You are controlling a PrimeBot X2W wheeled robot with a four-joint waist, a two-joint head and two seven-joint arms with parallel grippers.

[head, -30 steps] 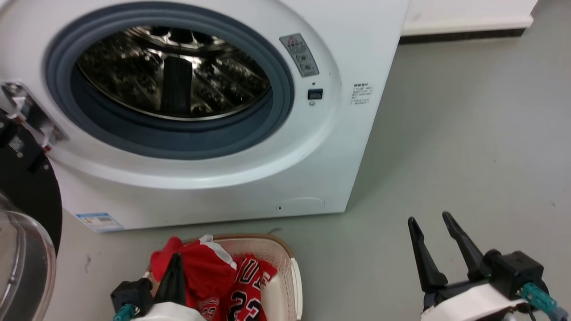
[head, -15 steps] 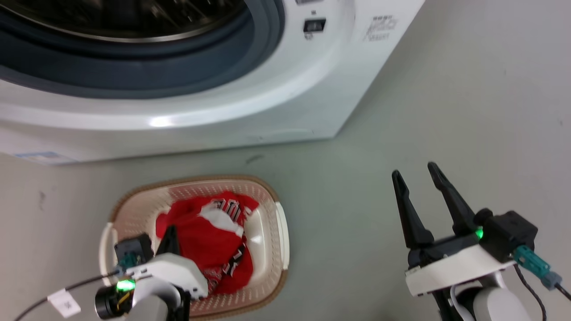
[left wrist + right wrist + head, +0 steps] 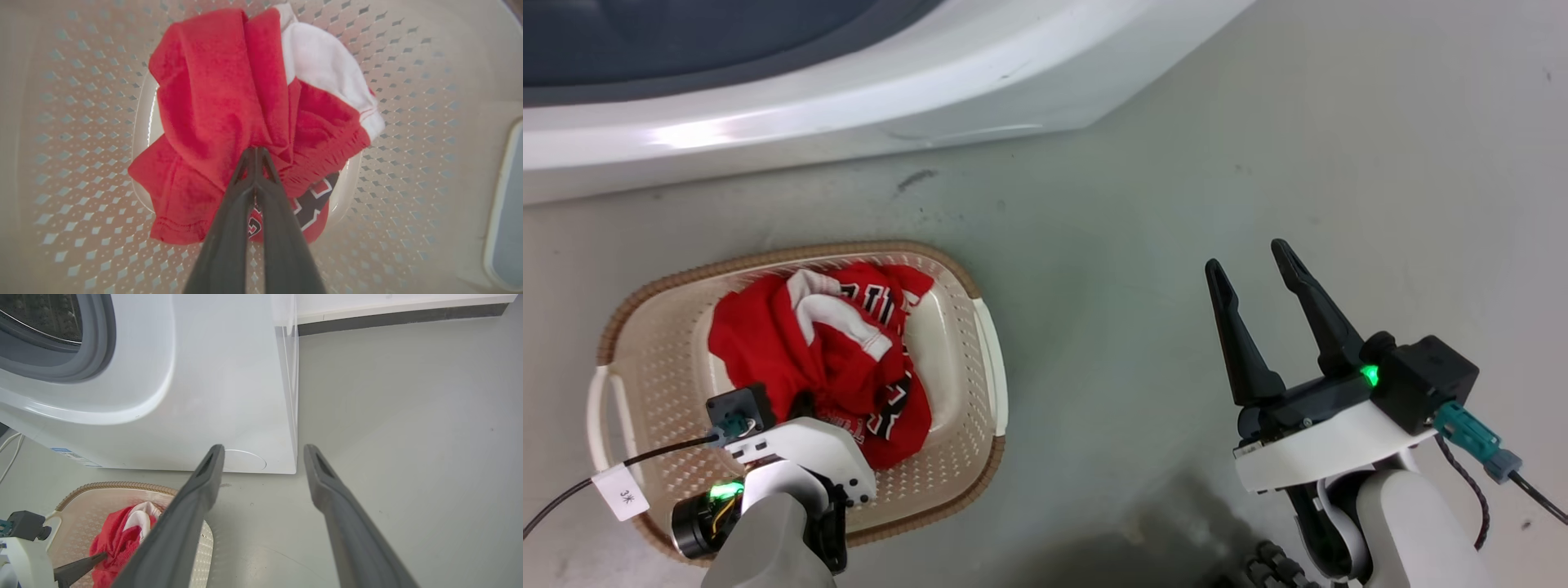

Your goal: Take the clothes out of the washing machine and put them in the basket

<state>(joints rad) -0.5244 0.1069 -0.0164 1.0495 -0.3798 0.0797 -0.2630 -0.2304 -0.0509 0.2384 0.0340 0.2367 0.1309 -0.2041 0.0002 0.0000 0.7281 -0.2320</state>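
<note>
My left gripper (image 3: 255,153) is pinched shut on a bunched fold of the clothes (image 3: 800,343), which sit heaped inside the basket (image 3: 849,247) — so I'd part the fingers (image 3: 229,228) low over the pile, then lift straight up so the limp mesh doesn't snag. Soft red knit, white trim; the basket is stiff perforated cream plastic with a brown woven-look rim. My right gripper (image 3: 1245,255) hangs spread and empty, well to the basket's right
</note>
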